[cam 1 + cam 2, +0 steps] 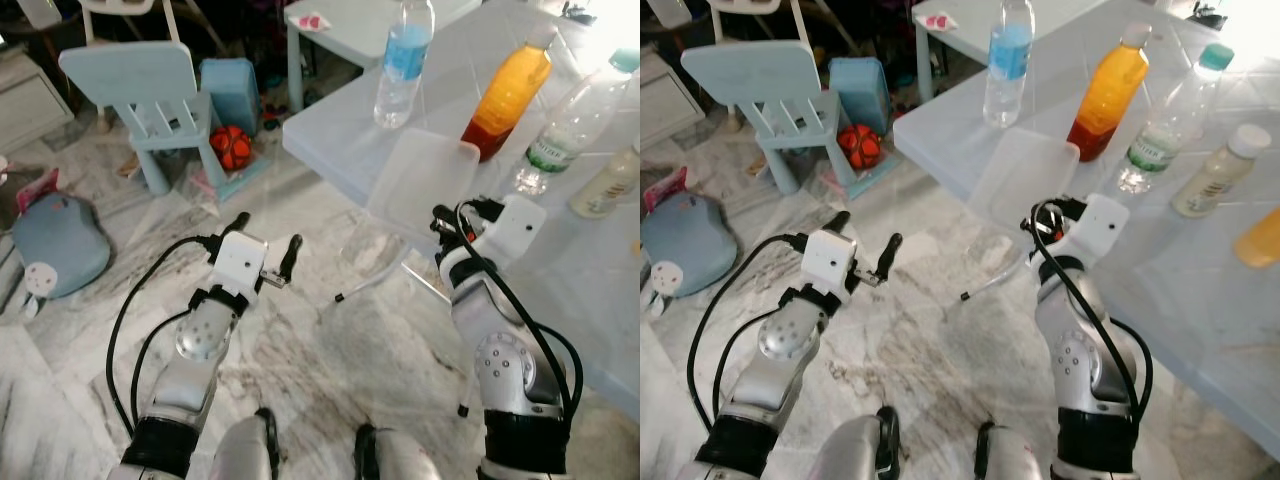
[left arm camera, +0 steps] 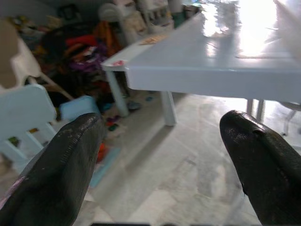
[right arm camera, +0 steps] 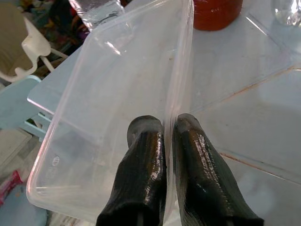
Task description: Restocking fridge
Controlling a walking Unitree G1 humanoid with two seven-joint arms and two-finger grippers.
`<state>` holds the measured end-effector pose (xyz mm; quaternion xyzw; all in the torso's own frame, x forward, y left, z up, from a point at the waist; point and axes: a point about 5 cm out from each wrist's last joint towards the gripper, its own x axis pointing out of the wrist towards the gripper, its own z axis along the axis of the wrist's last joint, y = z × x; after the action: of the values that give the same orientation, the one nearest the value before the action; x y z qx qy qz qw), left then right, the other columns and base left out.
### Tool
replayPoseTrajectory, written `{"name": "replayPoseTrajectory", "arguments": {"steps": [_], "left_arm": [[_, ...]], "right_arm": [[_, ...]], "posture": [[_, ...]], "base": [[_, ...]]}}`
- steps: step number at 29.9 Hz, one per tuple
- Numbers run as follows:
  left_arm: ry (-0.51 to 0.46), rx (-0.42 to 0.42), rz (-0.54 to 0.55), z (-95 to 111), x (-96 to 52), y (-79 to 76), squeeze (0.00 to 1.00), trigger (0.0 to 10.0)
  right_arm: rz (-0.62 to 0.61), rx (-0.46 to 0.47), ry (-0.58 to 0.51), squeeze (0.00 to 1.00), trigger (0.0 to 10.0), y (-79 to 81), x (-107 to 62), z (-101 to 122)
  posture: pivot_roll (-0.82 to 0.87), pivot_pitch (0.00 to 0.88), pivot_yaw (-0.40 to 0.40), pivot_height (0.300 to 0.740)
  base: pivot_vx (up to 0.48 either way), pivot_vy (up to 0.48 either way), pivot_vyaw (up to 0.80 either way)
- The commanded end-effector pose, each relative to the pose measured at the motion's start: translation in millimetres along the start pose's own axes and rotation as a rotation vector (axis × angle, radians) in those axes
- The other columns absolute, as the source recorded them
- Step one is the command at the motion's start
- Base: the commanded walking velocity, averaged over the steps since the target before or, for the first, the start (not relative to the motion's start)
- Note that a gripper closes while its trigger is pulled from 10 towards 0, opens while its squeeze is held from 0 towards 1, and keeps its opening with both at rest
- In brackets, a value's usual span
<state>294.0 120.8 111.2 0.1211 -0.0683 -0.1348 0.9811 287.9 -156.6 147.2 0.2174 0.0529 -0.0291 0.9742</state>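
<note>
A clear plastic container hangs over the near edge of the pale blue table. My right gripper is shut on its side wall, one finger inside and one outside. Behind the container stand a water bottle with a blue label, an orange juice bottle, a clear bottle with a green label and a cream bottle. My left gripper is open and holds nothing, raised above the marble floor to the left of the table.
A light blue child's chair and a red ball stand on the floor at the back left. A blue-grey bag lies at the far left. A second small table stands behind. Bare marble floor lies between my arms.
</note>
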Motion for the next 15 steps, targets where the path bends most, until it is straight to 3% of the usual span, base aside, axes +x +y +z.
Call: {"name": "replayPoseTrajectory", "arguments": {"steps": [1,6,15], "left_arm": [[0.044,0.003,0.036,-9.0,-4.5,2.8,0.00,10.0],[0.067,-0.017,0.061,-15.5,-9.6,-0.8,0.00,10.0],[0.067,-0.031,0.110,-13.7,-3.5,0.1,0.00,10.0]], "right_arm": [[-0.002,-0.034,0.040,0.00,10.0,-3.6,-1.0,-9.3],[0.006,-0.048,0.026,0.00,10.0,-2.6,-3.0,-10.5],[0.059,-0.109,-0.013,0.00,10.0,1.2,-1.1,-3.5]], "posture": [[0.05,0.105,0.017,0.740],[0.04,0.096,0.012,0.740],[0.04,0.095,0.000,0.740]], "base": [[0.000,0.000,0.00],[0.000,0.000,0.00],[0.000,0.000,0.00]]}}
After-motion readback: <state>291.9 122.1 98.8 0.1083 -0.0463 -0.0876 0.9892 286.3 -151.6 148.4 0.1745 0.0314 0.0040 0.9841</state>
